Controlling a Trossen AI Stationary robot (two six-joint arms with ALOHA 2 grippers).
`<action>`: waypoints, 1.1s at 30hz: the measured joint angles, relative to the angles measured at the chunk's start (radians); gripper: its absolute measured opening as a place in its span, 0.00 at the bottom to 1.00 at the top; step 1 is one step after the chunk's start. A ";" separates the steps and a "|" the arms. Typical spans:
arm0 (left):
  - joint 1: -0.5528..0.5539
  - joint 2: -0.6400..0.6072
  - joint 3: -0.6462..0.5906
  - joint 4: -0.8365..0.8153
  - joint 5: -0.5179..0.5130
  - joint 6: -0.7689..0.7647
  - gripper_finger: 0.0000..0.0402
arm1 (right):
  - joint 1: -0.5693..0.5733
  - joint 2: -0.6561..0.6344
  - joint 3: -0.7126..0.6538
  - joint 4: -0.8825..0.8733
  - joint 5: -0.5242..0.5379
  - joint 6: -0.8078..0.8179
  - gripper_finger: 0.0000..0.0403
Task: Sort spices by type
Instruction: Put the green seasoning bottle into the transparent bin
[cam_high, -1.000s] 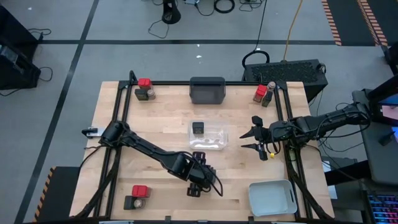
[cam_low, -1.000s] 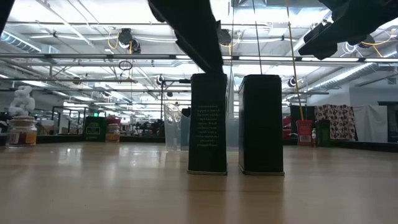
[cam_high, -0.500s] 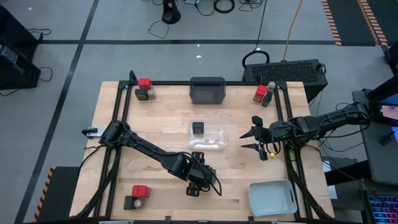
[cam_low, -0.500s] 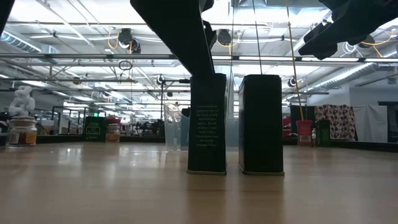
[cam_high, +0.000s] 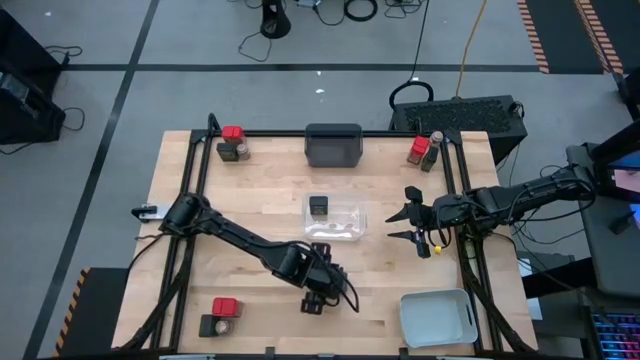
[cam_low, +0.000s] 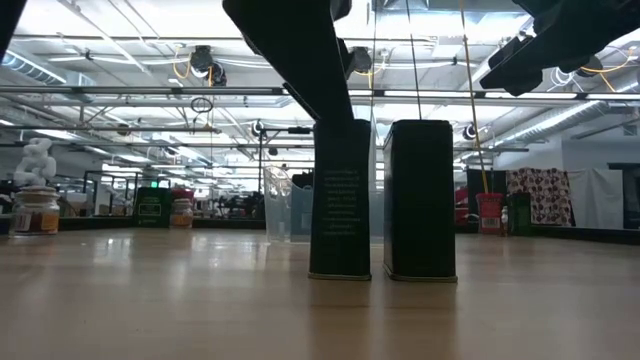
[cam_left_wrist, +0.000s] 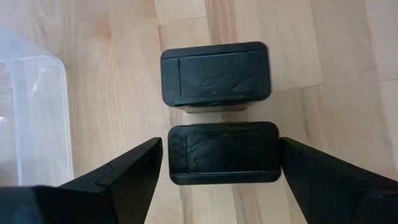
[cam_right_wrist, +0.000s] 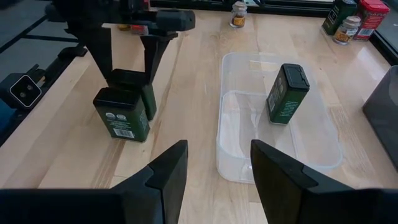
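Observation:
Two black boxy spice tins stand side by side near the table's front middle. My left gripper (cam_high: 315, 295) comes down over them and is shut on the left one (cam_low: 341, 200). The other tin (cam_low: 420, 200) stands just to its right, with a narrow gap between them. A third black tin (cam_high: 319, 206) stands inside the clear tray (cam_high: 350, 228). My right gripper (cam_high: 402, 225) hovers open over the table's right side with nothing between its fingers. My left gripper pinches the black tin between its two fingers, one on each narrow side at the lid end (cam_left_wrist: 176, 155). The fingers (cam_left_wrist: 124, 177) come from above, slanting down. The tin stands upright with its base on the table.
A dark grey tray (cam_high: 333, 145) sits at the far middle and a pale grey tray (cam_high: 437, 318) at the near right. Small groups of red-topped containers and jars stand at the far left (cam_high: 233, 146), far right (cam_high: 424, 150) and near left (cam_high: 222, 315) corners.
My left gripper has shifted a little toward the table's right edge. The held tin has slid with it, upright on the table, and the gap to the other tin has narrowed.

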 joint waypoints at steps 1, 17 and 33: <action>0.000 0.002 0.000 -0.001 0.000 0.000 0.81 | 0.000 0.000 0.000 0.000 0.000 0.000 0.39; 0.005 0.013 0.000 0.006 0.022 0.003 0.81 | 0.000 0.000 0.000 -0.006 0.000 0.000 0.39; 0.005 0.013 0.000 0.006 0.022 0.001 0.80 | 0.000 0.000 0.000 -0.006 0.000 0.004 0.39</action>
